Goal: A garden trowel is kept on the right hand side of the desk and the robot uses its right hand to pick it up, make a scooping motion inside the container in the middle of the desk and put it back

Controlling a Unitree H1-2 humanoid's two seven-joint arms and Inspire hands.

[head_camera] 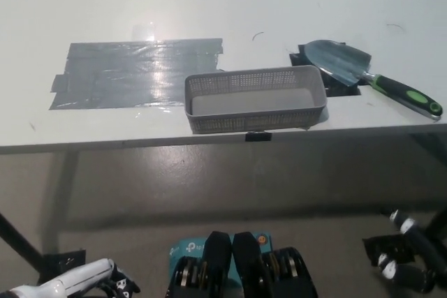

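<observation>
Head view, looking steeply down.

- White tabletop (209, 5) fills the upper half of the picture; its front edge runs across the middle.
- Garden trowel with grey metal blade and black-and-green handle (356, 66): lies flat on the right side of the tabletop, with nothing gripping it. The blade points toward the far left and the handle runs to the near right, its green-tipped end close to the picture's right edge and the table's front edge. The blade rests over black tape marks (337, 87) stuck to the surface.
- Grey perforated plastic basket, rectangular and shallow (255, 120): stands in the middle of the tabletop near the front edge, long side parallel to that edge. Only its pale floor shows inside. Its right end is just beside the trowel blade; I cannot tell whether the two touch.
- Wide patch of silver-grey tape (133, 71): stuck flat on the left part of the tabletop, with glare on it. Its right end reaches the basket's far left corner.
- Black right hand (408, 259): low at the bottom right of the picture, below tabletop level and over the floor, well apart from the trowel. It holds nothing and its fingers (397, 220) are spread apart.
- White left hand (77, 278): rests at the lower left corner, below the tabletop and partly cut off by the picture edge. I cannot tell its state.
- Grey floor (140, 186) shows under the table.
</observation>
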